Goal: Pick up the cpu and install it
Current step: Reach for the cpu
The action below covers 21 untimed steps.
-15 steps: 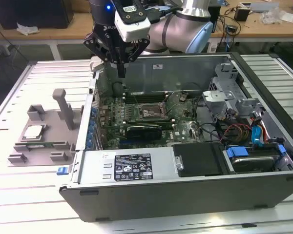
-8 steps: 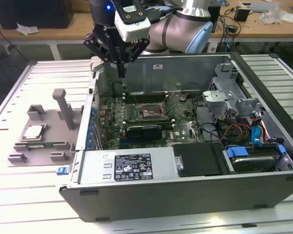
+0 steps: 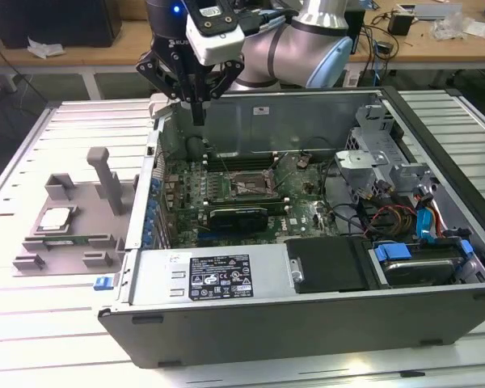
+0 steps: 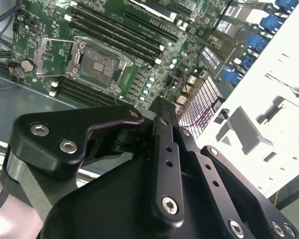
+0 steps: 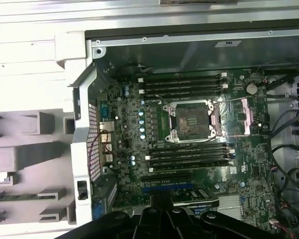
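Silvery-grey, the cpu lies flat on a grey plastic holder. The holder sits on the counter just outside the open computer case, on the exterior view's left of it. The pincer hangs above the case's far corner on that same side, fingers pressed together. Inside the case, the socket on the green board has its lid flipped open, well apart from the cpu.

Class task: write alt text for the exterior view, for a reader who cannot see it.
A robot arm's black gripper hangs shut above the open grey metal computer case. At the exterior view's left, the small silvery square cpu rests on a grey plastic fixture, outside the case.
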Motion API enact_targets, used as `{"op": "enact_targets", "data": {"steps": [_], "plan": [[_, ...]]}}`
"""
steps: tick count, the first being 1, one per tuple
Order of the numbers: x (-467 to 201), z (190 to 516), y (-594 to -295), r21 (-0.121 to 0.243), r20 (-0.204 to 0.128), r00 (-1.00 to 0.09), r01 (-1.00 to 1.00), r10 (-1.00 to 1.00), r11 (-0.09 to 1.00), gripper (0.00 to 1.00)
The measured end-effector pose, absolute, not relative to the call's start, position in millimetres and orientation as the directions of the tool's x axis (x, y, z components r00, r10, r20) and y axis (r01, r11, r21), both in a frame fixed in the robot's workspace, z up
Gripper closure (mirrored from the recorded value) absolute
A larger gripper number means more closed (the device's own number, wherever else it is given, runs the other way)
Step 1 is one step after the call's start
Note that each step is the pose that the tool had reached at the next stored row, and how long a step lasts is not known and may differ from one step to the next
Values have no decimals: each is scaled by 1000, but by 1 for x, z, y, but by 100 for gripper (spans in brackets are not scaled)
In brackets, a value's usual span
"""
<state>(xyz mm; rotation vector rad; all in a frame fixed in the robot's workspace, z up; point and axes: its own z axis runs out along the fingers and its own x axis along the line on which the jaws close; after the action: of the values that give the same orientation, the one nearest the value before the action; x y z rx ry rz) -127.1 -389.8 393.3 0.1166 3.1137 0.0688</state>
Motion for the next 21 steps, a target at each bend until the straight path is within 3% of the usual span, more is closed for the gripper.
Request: {"op": "enact_targets", "data": {"steps": [21], "plan": [[-203,389,-373,45,-24,-997,74,75,996,89]]}}
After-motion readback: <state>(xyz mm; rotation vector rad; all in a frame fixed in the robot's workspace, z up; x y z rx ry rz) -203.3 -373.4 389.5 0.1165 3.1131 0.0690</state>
